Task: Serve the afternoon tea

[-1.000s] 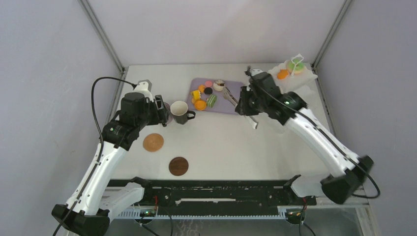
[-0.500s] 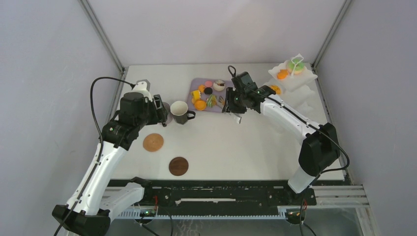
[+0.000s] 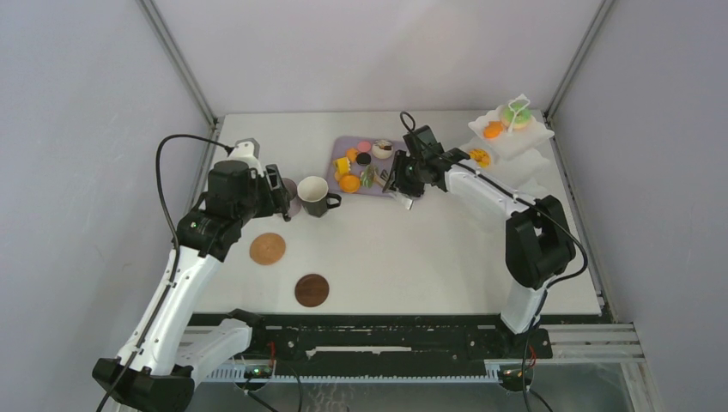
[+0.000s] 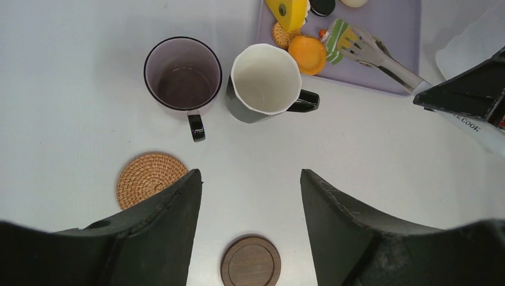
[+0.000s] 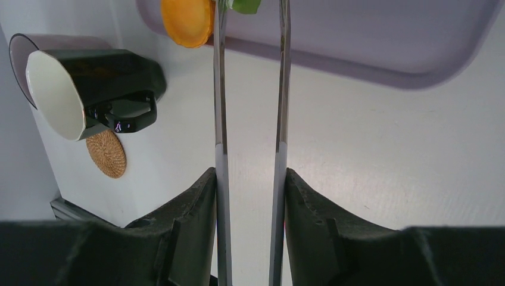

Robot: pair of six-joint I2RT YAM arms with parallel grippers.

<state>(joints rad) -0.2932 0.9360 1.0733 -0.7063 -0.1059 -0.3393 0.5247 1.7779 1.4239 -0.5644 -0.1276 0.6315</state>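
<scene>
Top view: left gripper (image 3: 279, 190) just left of mauve mug (image 3: 292, 192); dark mug (image 3: 313, 196) beside it. Woven coaster (image 3: 267, 248) and wooden coaster (image 3: 312, 290) bare on desk (image 3: 429, 257). Right gripper (image 3: 400, 182) at lilac tray (image 3: 412, 156) near edge. Three-tier stand (image 3: 519, 142) in far right corner, sweets on it.

Left wrist: fingers (image 4: 161, 220) spread, empty; both mugs upright, empty. Tongs (image 4: 381, 56) reach onto tray, tips at green macaron (image 4: 336, 39), orange doughnut (image 4: 308, 55) beside.

Right wrist: fingers (image 5: 190, 214) pinching tongs' two arms from outside; arms apart.
</scene>
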